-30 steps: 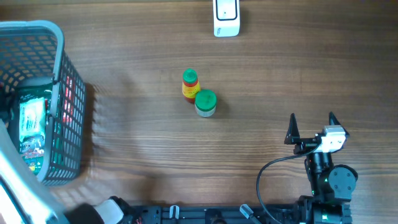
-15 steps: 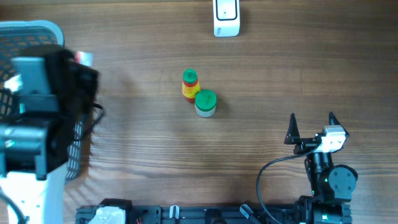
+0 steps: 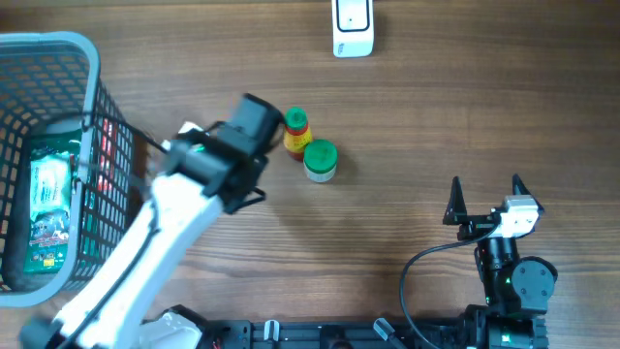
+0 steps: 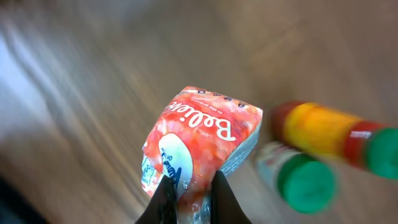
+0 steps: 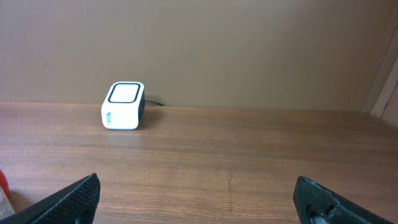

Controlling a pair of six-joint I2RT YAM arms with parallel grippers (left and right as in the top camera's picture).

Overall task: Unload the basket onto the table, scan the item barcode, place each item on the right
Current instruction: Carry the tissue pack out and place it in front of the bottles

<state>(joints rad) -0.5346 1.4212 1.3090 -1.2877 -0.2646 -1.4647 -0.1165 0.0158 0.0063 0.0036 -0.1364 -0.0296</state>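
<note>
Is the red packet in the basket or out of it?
Out. The left claw is shut on the red packet, holding it above the table beside the green-capped jar, away from the basket.

There is a big wooden table (image 3: pixel 436 116). It is brown, with darker lines running across the wood from side to side. The top is smooth and a little shiny where the light falls on it. Behind the table stands a plain wall (image 5: pixel 249 50), dull brown all over. At its far right is a paler strip (image 5: pixel 390 93) that leans a bit. The light is soft and even.
</note>
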